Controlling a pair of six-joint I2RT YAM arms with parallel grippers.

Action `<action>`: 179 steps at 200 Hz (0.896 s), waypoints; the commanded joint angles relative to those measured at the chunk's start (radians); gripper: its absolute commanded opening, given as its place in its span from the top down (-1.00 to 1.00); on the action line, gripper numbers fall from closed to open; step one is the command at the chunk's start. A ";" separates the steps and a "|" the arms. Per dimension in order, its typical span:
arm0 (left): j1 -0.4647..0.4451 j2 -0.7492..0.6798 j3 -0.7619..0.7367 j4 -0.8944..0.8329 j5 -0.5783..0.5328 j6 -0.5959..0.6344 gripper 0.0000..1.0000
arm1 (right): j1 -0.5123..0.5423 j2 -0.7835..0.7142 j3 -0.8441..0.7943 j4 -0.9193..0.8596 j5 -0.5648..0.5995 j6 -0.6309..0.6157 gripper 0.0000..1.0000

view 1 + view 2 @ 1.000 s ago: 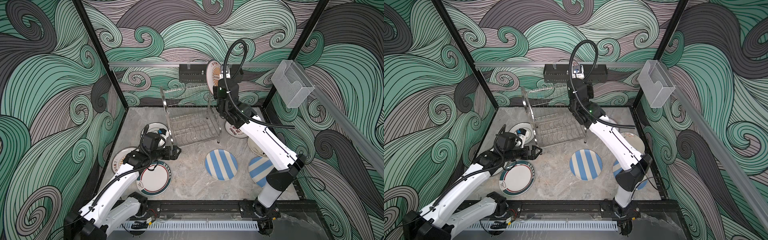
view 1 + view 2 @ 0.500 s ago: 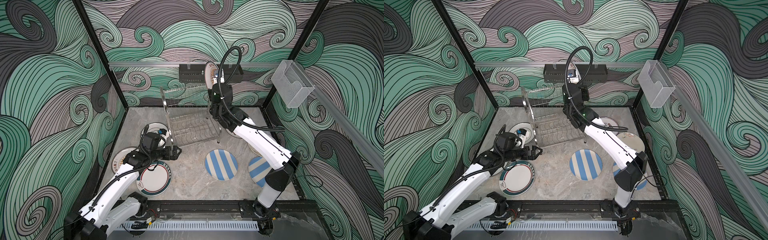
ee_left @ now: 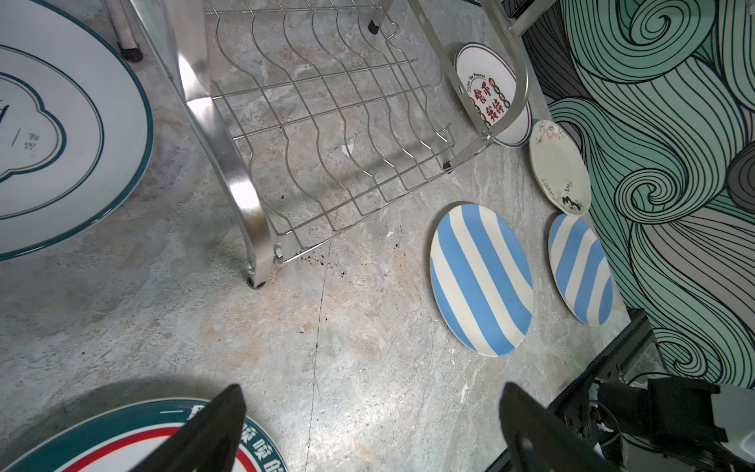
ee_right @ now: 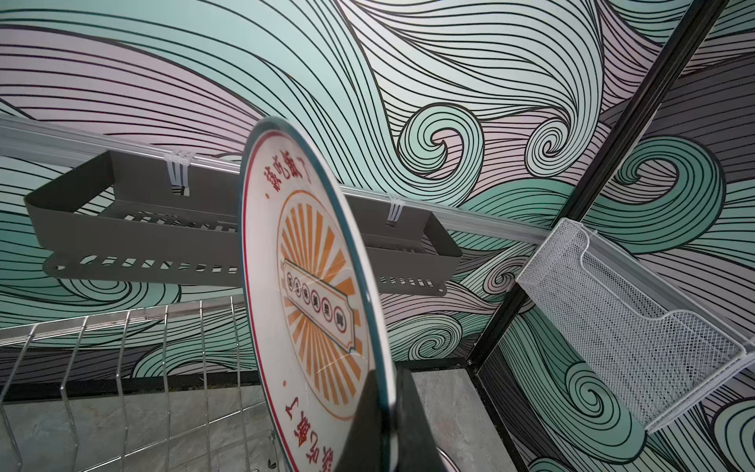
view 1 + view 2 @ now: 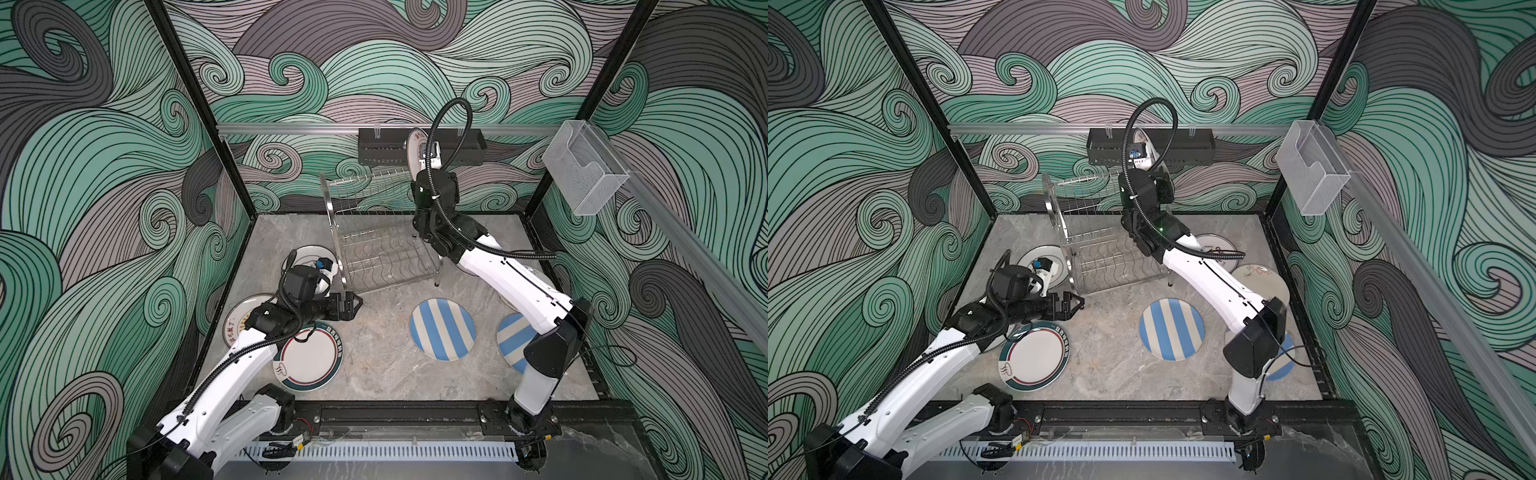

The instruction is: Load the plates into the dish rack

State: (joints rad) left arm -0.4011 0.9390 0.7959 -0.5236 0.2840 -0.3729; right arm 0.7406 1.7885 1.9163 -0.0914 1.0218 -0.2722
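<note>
The steel wire dish rack (image 5: 374, 245) (image 5: 1100, 245) stands empty at the back middle of the table. My right gripper (image 4: 388, 378) is shut on the rim of a white sunburst plate (image 4: 310, 286) (image 5: 415, 145), held upright and edge-on above the rack's right end. My left gripper (image 5: 353, 301) (image 3: 367, 392) is open and empty, low over the table by the rack's front left leg. Flat on the table lie a teal-and-red-rimmed plate (image 5: 309, 357), two blue-striped plates (image 5: 442, 330) (image 3: 580, 269), a red-character plate (image 3: 486, 94), a cream plate (image 3: 559, 167) and a teal-rimmed plate (image 3: 61, 135).
A black perforated tray (image 5: 382, 151) hangs on the back wall rail just behind the held plate. A white wire-mesh basket hangs on the right wall. Another plate (image 5: 239, 318) lies partly under my left arm. A black rail (image 5: 395, 411) runs along the table's front edge.
My right arm has shifted slightly left and down with the sunburst plate, still above the rack's right end, and the plate now shows edge-on. The left arm has not moved.
</note>
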 commanded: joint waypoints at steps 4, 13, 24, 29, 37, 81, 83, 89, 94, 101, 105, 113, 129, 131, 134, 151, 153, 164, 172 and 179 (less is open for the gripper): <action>0.007 -0.015 -0.008 -0.009 0.014 0.006 -0.97 | 0.005 -0.009 -0.009 0.092 0.036 -0.006 1.00; 0.008 -0.015 -0.008 -0.007 0.014 0.004 -0.97 | 0.005 -0.007 -0.006 0.087 0.038 -0.001 1.00; 0.007 -0.015 -0.008 -0.006 0.015 0.005 -0.97 | 0.004 -0.006 -0.007 0.079 0.039 0.004 1.00; 0.008 -0.015 -0.007 -0.005 0.015 0.004 -0.97 | 0.004 -0.005 -0.007 0.074 0.038 0.007 1.00; 0.008 -0.015 -0.008 -0.006 0.017 0.004 -0.97 | 0.005 -0.003 -0.009 0.068 0.039 0.011 1.00; 0.011 -0.017 -0.008 -0.006 0.018 0.004 -0.97 | 0.003 -0.006 -0.036 0.074 0.046 0.022 1.00; 0.011 -0.017 -0.008 -0.006 0.018 0.005 -0.97 | 0.003 -0.006 -0.036 0.074 0.046 0.022 1.00; 0.011 -0.017 -0.008 -0.006 0.018 0.004 -0.97 | 0.003 -0.006 -0.038 0.075 0.046 0.023 1.00; 0.011 -0.017 -0.009 -0.006 0.018 0.003 -0.97 | 0.003 -0.005 -0.039 0.073 0.046 0.025 1.00; 0.011 -0.017 -0.009 -0.005 0.018 0.004 -0.97 | 0.004 -0.005 -0.043 0.073 0.047 0.027 1.00; 0.011 -0.016 -0.008 -0.006 0.018 0.004 -0.97 | 0.003 -0.004 -0.046 0.074 0.047 0.027 1.00; 0.011 -0.017 -0.008 -0.006 0.017 0.004 -0.97 | 0.003 -0.005 -0.053 0.080 0.049 0.028 1.00; 0.013 -0.017 -0.011 -0.008 0.017 0.004 -0.97 | 0.000 -0.007 -0.067 0.087 0.052 0.034 1.00; 0.013 -0.016 -0.009 -0.007 0.017 0.004 -0.97 | 0.000 -0.007 -0.068 0.086 0.052 0.036 1.00; 0.012 -0.016 -0.010 -0.008 0.017 0.005 -0.97 | 0.000 -0.007 -0.070 0.085 0.052 0.037 1.00; 0.013 -0.015 -0.010 -0.009 0.017 0.005 -0.97 | -0.004 -0.008 -0.075 0.072 0.053 0.053 1.00; 0.013 -0.015 -0.008 -0.009 0.017 0.005 -0.97 | -0.004 -0.007 -0.075 0.072 0.053 0.054 1.00; 0.013 -0.015 -0.008 -0.009 0.017 0.006 -0.97 | -0.006 -0.006 -0.084 0.069 0.053 0.062 1.00; 0.013 -0.016 -0.010 -0.009 0.018 0.005 -0.97 | -0.007 -0.008 -0.092 0.065 0.057 0.068 1.00; 0.013 -0.015 -0.010 -0.009 0.017 0.006 -0.97 | -0.009 -0.011 -0.100 0.068 0.057 0.073 1.00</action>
State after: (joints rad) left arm -0.3996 0.9382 0.7940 -0.5240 0.2893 -0.3729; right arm 0.7403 1.7885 1.8309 -0.0692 1.0386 -0.2375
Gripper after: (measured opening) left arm 0.986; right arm 0.071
